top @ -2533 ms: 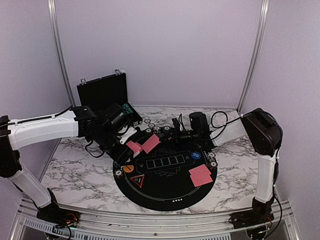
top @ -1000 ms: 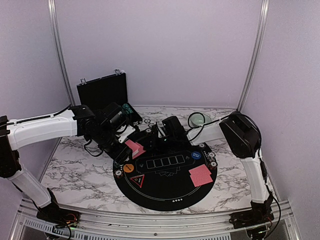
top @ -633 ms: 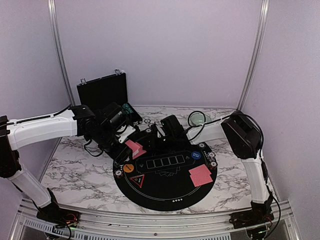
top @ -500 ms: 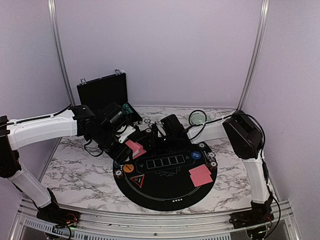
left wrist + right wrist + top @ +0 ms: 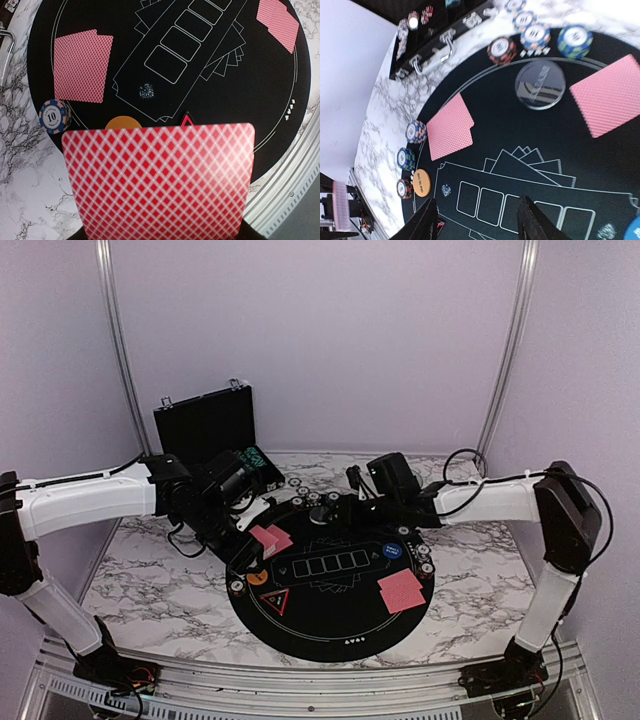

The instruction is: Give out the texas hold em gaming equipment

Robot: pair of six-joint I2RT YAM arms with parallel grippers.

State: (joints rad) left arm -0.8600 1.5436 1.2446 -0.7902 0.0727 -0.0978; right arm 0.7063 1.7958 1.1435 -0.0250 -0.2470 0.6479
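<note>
My left gripper (image 5: 262, 532) is shut on a deck of red-backed playing cards (image 5: 160, 180) above the left rim of the round black mat (image 5: 330, 625). A pair of cards (image 5: 450, 127) lies face down on the mat just beside it, another pair (image 5: 612, 95) lies at the far side, and a third (image 5: 401, 590) at the near right. My right gripper (image 5: 480, 225) hangs open and empty over the far middle of the mat. An orange button disc (image 5: 421, 182), a blue disc (image 5: 392, 551) and a clear disc (image 5: 540, 85) lie on the mat. Chip stacks (image 5: 535, 35) ring its rim.
The black hard case (image 5: 205, 420) stands open at the back left with chips inside. The marble table (image 5: 150, 580) is bare left and right of the mat. An aluminium rail (image 5: 300, 680) runs along the near edge.
My right gripper opened beside the left gripper and drew back to the right, leaving a pair of cards on the mat. The left gripper and its deck stayed put.
</note>
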